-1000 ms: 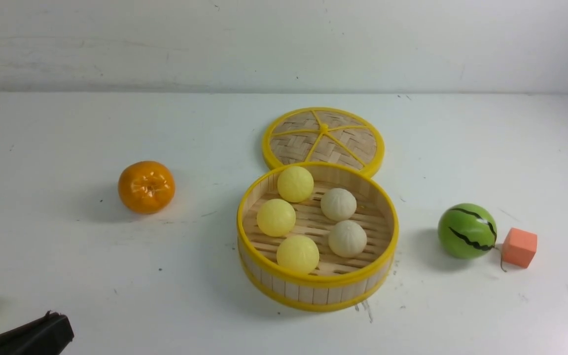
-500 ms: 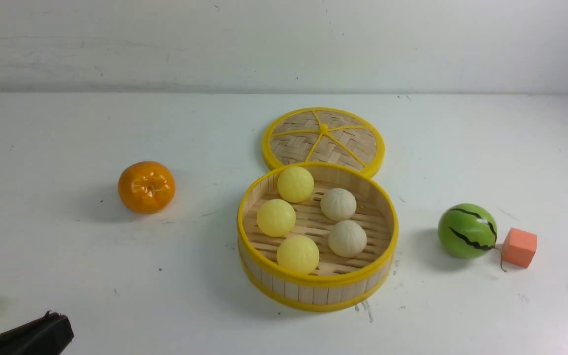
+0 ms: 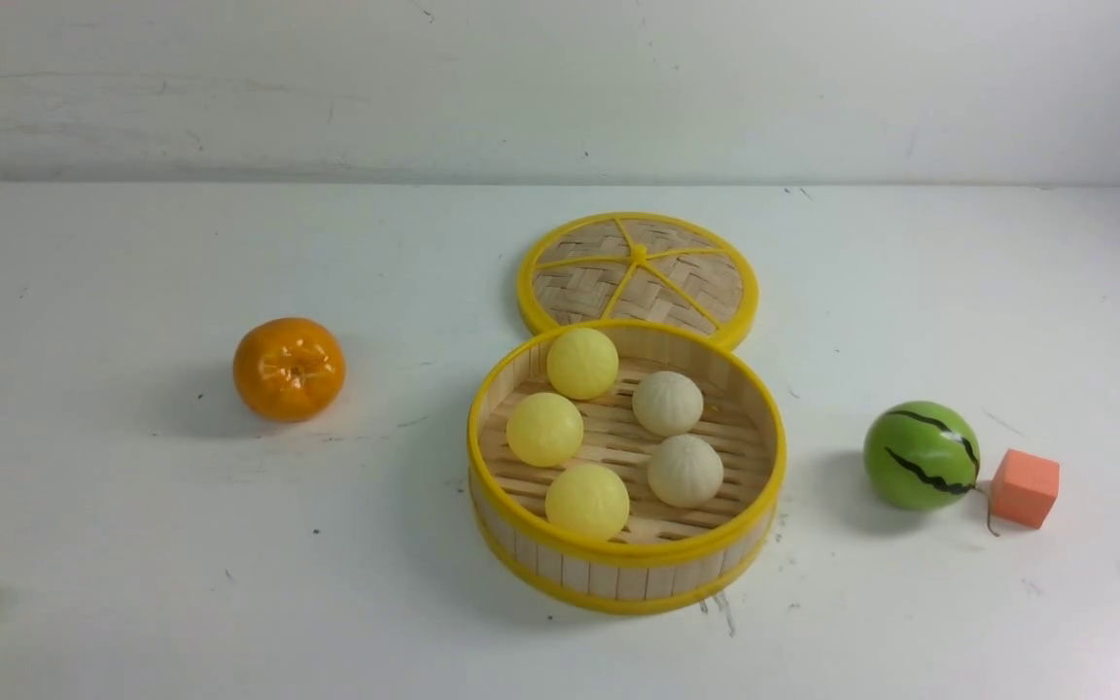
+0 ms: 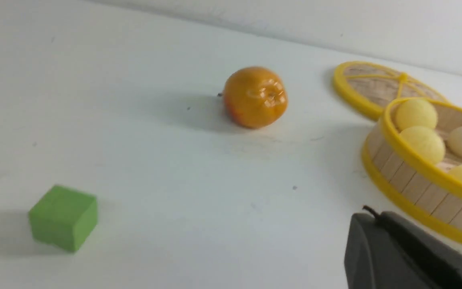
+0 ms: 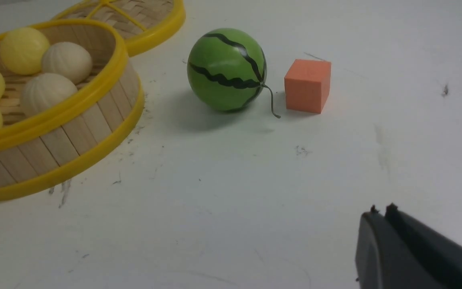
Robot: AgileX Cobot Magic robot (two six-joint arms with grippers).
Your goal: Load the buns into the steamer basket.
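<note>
All five buns (image 3: 604, 433) sit inside the basket (image 3: 626, 574). Both claws, left (image 4: 369, 216) and right (image 5: 381, 212), appear closed and empty. Risk: a stray arm sweep tipping the basket.

Your left gripper (image 4: 369, 214) shows only in its own wrist view, a dark wedge low in one corner; its jaws are pressed together with nothing between them. Your right gripper (image 5: 381, 210) sits the same way in its wrist view, two tips side by side, jaws closed and empty. Neither arm appears in the front view. Both sets of jaws hang free, touching nothing.
</note>
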